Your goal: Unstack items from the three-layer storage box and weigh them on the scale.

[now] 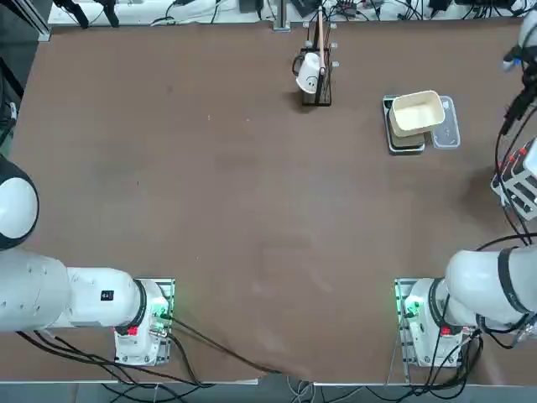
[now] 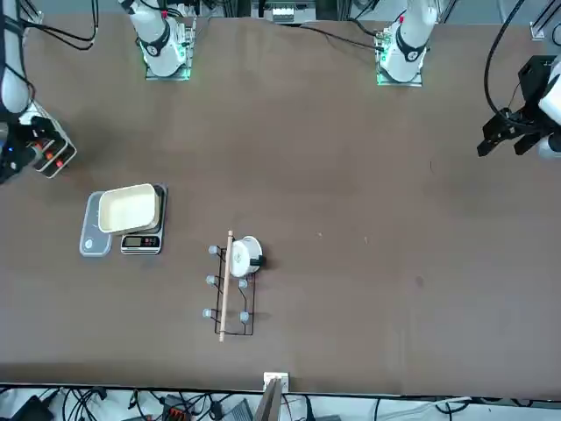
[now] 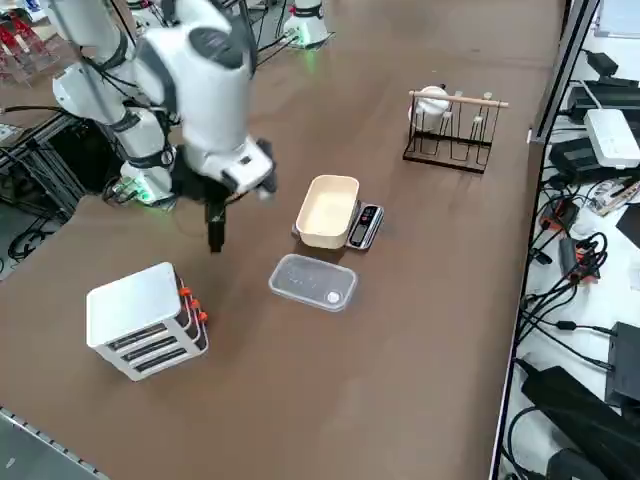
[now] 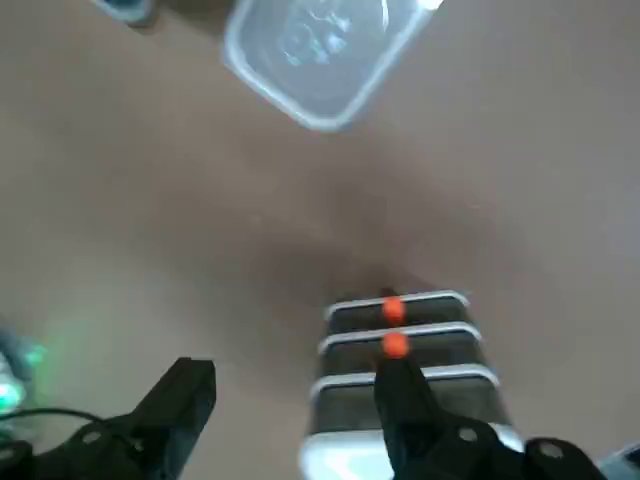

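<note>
The three-layer storage box (image 3: 145,320) is a white rack with grey drawers and orange knobs. It stands near the table's right edge (image 1: 520,186) and also shows at the left of the front view (image 2: 48,149). My right gripper (image 4: 295,392) hangs open just above and in front of the storage box (image 4: 400,370), with one finger (image 4: 400,385) over the drawer fronts. Nothing is between its fingers. In the right side view the gripper (image 3: 214,235) points down at the table. The scale (image 3: 366,226) lies under a cream tray (image 3: 328,208). No items show.
A clear plastic container (image 3: 313,282) lies beside the scale (image 1: 406,141), between it and the storage box. A dark wire stand with a white mug (image 1: 315,74) stands at the far edge. Cables trail by the arm bases (image 1: 428,323).
</note>
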`<act>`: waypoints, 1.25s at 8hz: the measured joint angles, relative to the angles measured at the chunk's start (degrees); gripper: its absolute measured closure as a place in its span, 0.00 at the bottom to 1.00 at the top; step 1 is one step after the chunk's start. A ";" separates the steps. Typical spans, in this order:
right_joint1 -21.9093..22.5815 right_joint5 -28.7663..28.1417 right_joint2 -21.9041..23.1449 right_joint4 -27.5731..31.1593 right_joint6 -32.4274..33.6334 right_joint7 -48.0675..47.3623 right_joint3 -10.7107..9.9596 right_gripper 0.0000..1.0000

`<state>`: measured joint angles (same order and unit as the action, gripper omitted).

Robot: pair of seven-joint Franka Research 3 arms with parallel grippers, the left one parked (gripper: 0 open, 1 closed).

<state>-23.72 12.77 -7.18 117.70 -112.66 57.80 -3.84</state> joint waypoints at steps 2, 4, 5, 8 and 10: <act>-2.57 2.77 -0.80 4.47 -8.31 3.10 0.03 0.21; -3.15 8.36 -3.05 5.40 -12.08 3.08 0.09 0.34; -3.58 9.47 -3.74 5.40 -12.63 3.09 0.09 0.37; -4.47 10.51 -4.53 5.40 -13.14 3.10 0.11 0.37; -5.55 10.69 -4.61 5.40 -13.16 3.14 0.10 0.39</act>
<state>-29.27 23.47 -11.79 123.10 -125.83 60.95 -3.73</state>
